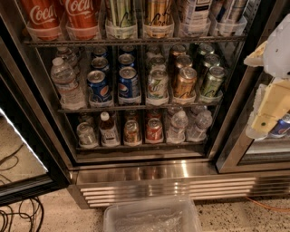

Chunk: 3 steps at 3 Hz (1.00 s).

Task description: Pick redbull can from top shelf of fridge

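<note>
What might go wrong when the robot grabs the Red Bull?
The gripper is far right, by the fridge frame, so it might bump the frame swinging in. The redbull can sits tight among other drinks on the top shelf, so neighbours could get knocked. A plastic bin on the floor may block the base.

Pepsi cans (96,86) centre; water bottle (65,84) (far left); clear plastic bin (152,217) below

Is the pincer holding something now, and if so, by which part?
No, it holds nothing. The pincer is at the right edge, beside the fridge; a blue and silver can shows just behind it, but the jaws are open.
</note>
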Motion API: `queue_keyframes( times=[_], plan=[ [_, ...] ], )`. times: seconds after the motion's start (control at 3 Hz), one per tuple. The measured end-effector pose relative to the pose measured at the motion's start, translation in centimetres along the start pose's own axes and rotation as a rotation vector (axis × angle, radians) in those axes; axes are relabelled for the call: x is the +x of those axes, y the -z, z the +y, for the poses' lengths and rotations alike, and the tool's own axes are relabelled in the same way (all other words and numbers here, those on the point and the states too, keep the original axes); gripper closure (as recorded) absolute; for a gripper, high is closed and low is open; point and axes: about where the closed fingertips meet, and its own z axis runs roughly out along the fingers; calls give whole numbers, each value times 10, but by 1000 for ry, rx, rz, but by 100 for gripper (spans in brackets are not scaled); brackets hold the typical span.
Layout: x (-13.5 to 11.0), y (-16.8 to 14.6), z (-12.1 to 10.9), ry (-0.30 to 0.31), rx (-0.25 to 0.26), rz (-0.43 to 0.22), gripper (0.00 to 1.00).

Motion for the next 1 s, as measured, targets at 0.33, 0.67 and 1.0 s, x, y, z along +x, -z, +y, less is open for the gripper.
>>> queue_keyframes(
  times=[0.33,0.67,1.0],
  plan=[
    [0,0,0,0,0,0,0],
    [-5,-1,-2,-8,8,-18,0],
    [-10,-12,-9,-121,37,-101,0]
  ],
)
